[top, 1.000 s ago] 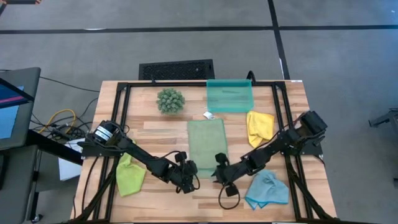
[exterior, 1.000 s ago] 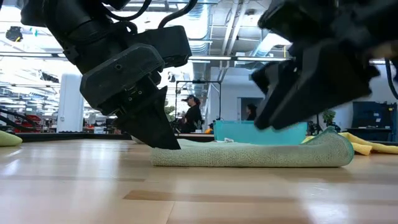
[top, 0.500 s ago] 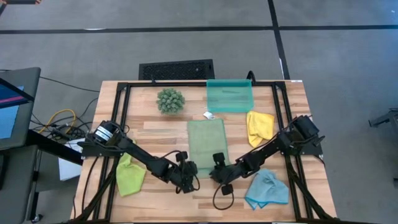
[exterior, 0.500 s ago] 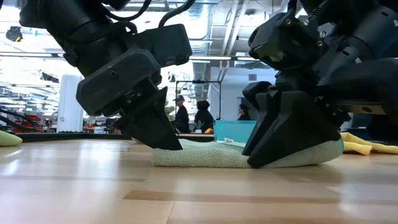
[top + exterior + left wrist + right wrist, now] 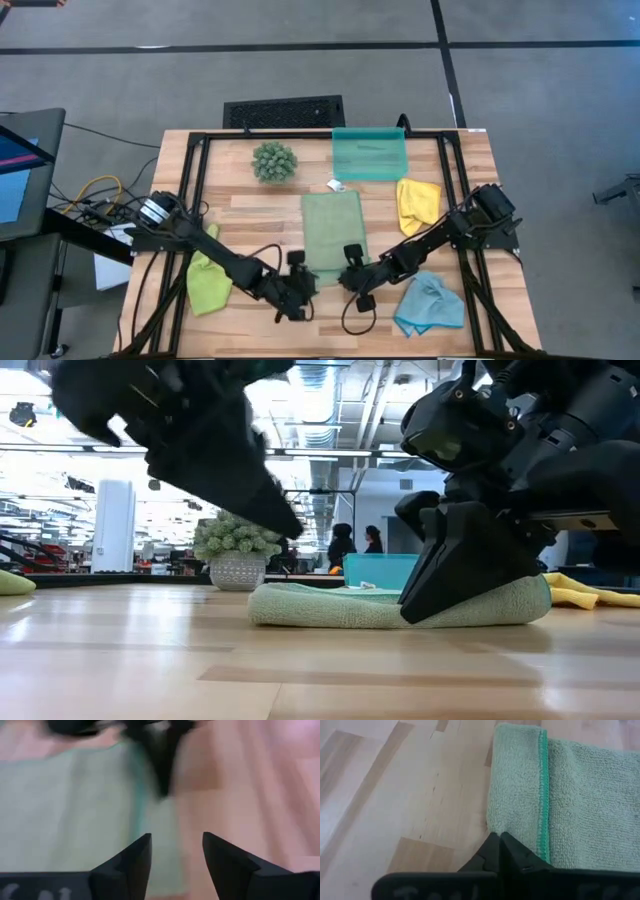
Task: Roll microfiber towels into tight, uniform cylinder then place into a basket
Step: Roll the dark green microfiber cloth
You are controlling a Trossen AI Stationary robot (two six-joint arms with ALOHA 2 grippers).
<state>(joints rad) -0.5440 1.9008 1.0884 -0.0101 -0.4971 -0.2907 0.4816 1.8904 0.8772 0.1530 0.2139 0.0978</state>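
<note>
The sage green microfiber towel lies flat and stretched out in the middle of the wooden worktop, its far end pointing toward the translucent teal plastic basket at the back edge; that lay likely suits a roll started from the near hem and run toward the basket. In the right wrist view that near hem looks doubled over with a darker green stitched seam, so the roll seems barely begun. The right gripper sits low at the towel's near right corner, its fingers pressed together on the edge of the cloth, apparently pinching the hem. The left gripper hangs just off the near left corner, lifted clear of the cloth, its fingers spread apart and empty. Both arms reach inward from the worktop's sides, elbows low, wrists converging at the near hem. The lime green towel, yellow towel and light blue towel wait crumpled at the sides.
</note>
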